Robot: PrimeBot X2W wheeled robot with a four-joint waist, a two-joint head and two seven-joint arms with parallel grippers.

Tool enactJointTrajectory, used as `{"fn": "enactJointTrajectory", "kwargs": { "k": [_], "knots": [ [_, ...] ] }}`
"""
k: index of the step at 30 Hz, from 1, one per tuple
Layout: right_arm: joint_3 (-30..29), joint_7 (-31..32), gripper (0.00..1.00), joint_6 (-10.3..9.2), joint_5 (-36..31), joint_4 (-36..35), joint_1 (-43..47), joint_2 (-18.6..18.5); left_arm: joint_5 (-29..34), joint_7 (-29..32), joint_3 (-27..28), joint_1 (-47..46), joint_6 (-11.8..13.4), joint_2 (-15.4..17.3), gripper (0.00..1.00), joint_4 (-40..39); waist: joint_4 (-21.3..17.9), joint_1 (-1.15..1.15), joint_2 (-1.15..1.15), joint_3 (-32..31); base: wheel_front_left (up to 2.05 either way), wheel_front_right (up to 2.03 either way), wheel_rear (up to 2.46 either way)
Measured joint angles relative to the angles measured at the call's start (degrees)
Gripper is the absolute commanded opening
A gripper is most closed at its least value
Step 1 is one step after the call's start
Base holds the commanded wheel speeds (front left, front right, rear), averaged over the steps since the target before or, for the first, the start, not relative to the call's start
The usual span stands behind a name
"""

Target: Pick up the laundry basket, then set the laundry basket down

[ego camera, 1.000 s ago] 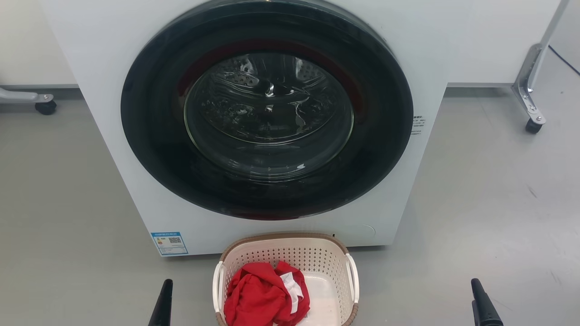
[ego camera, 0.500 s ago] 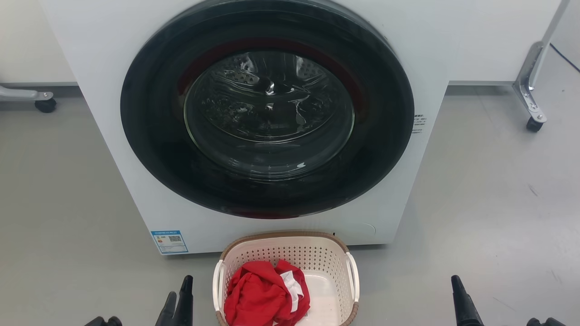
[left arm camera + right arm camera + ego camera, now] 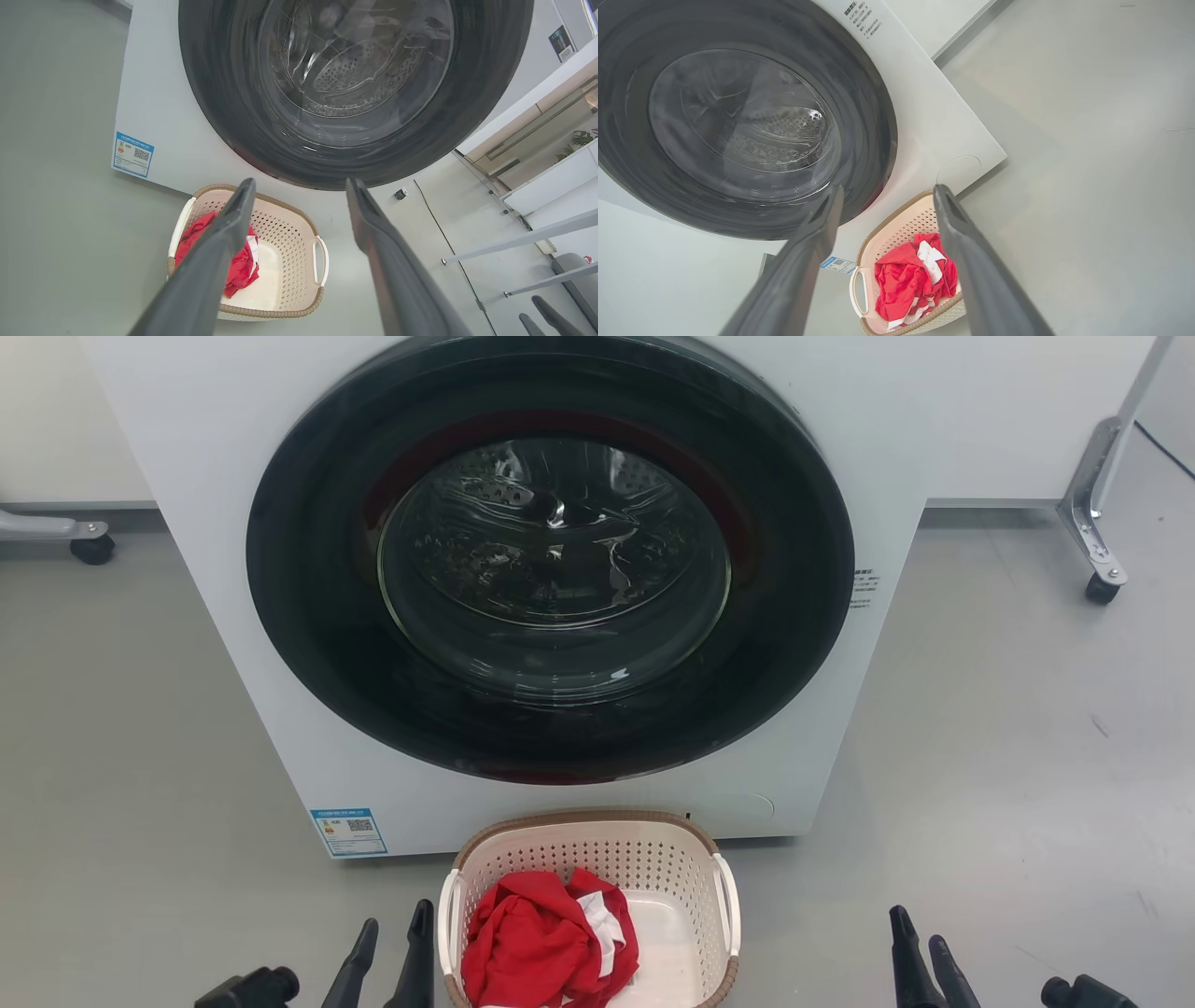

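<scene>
Here, a small cream-white perforated plastic laundry basket [image 3: 597, 859] with a brown woven-look rim sits on the grey floor [image 3: 121, 756], just in front of a large white front-loading washing machine [image 3: 187, 476], with a crumpled red-and-white cloth [image 3: 532, 943] inside. The left gripper [image 3: 396, 919] hovers just beside the basket's left side, the right gripper [image 3: 918, 926] well apart on the other; both claws are spread and hold nothing. The basket looks light and stiff, though its thin walls may flex. Its 2 white loop handles [image 3: 449, 924] seem the surest holds, 1 per gripper, lifted level.
</scene>
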Motion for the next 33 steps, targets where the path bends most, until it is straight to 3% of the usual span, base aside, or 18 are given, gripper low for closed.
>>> {"fn": "enactJointTrajectory", "kwargs": {
  "k": [33],
  "knots": [
    [9.3, -7.5, 1.00, -5.02, -25.3, -2.3, 1.4, -0.4, 27.1, -7.6, -6.5, 1.2, 5.0, 0.3, 1.00, -1.9, -0.1, 0.00, 0.00, -1.0, 0.00, 0.00, 0.00]
  ]
}}
